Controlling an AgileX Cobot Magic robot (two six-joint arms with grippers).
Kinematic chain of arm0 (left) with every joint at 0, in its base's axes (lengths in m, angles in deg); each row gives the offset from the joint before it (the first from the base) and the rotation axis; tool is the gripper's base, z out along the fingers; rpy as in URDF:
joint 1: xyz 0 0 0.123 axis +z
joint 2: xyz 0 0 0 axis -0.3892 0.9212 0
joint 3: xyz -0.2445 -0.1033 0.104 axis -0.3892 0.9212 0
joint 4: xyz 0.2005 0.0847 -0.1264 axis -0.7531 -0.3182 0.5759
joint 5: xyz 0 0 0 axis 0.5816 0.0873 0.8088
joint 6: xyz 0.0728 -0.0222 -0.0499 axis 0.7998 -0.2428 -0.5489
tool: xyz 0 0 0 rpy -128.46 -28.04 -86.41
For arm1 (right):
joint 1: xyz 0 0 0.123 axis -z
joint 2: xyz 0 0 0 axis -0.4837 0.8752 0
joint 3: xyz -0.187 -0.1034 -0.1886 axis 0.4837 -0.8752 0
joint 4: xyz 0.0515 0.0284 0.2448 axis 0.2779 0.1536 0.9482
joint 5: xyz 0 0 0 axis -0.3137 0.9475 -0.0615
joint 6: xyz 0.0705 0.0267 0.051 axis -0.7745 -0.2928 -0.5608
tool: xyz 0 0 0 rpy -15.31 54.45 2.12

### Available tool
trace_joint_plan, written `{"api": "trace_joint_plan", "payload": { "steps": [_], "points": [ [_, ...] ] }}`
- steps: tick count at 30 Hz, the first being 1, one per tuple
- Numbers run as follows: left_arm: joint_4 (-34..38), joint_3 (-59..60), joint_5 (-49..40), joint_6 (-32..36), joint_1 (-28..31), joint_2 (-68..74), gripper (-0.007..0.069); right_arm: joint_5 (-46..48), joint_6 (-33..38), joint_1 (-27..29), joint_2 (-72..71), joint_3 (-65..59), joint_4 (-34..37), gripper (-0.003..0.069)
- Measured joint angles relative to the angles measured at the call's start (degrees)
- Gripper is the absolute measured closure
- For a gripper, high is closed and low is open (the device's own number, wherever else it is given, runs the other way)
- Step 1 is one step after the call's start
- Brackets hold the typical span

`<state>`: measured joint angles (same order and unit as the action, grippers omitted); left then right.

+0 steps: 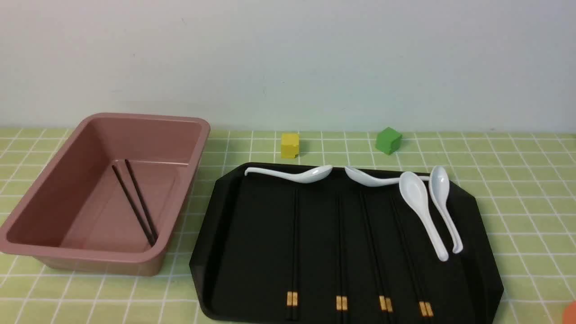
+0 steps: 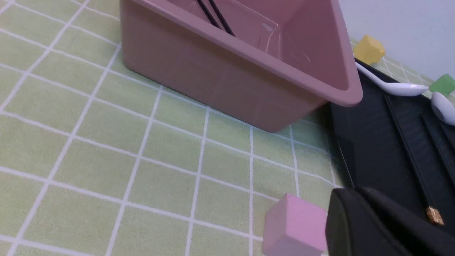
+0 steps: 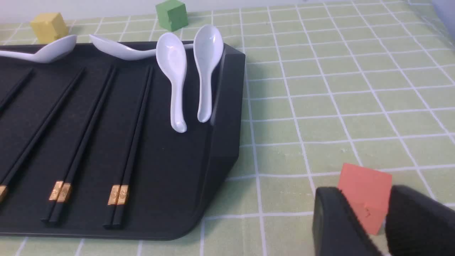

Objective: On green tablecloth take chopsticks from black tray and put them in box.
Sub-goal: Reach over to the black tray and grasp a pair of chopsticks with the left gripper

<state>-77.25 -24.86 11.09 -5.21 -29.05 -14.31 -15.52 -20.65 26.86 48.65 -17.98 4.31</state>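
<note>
The black tray (image 1: 211,234) lies on the green tablecloth (image 1: 517,189) and holds several pairs of black chopsticks (image 1: 294,243) side by side, gold bands toward me. The pink box (image 1: 54,180) stands left of it with one pair of chopsticks (image 1: 135,202) inside. Neither gripper shows in the front view. In the left wrist view my left gripper (image 2: 359,199) is shut and empty, low by the tray's near left corner (image 2: 373,142), the box (image 2: 231,81) beyond. In the right wrist view my right gripper (image 3: 364,201) is open and empty, right of the tray (image 3: 227,117) and its chopsticks (image 3: 135,135).
Several white spoons (image 1: 420,211) lie along the tray's far and right sides. A yellow cube (image 1: 290,145) and a green cube (image 1: 388,140) sit behind the tray. A pink cube (image 2: 295,224) lies beside the left fingers; an orange cube (image 3: 366,192) lies just beyond the right jaws.
</note>
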Motion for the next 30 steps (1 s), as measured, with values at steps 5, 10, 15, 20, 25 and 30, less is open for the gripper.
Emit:
{"api": "trace_joint_plan", "payload": {
  "steps": [5,10,15,20,25,30],
  "points": [
    [0.0,0.0,0.0,0.0,0.0,0.0,0.0603,0.0,0.0,0.0,0.0,0.0,0.0,0.0419],
    [0.0,0.0,0.0,0.0,0.0,0.0,0.0602,0.0,0.0,0.0,0.0,0.0,0.0,0.0419],
    [0.0,0.0,0.0,0.0,0.0,0.0,0.0595,0.0,0.0,0.0,0.0,0.0,0.0,0.0419],
    [0.0,0.0,0.0,0.0,0.0,0.0,0.0588,0.0,0.0,0.0,0.0,0.0,0.0,0.0419],
    [0.0,0.0,0.0,0.0,0.0,0.0,0.0584,0.0,0.0,0.0,0.0,0.0,0.0,0.0419],
    [0.0,0.0,0.0,0.0,0.0,0.0,0.0582,0.0,0.0,0.0,0.0,0.0,0.0,0.0419]
  ]
}}
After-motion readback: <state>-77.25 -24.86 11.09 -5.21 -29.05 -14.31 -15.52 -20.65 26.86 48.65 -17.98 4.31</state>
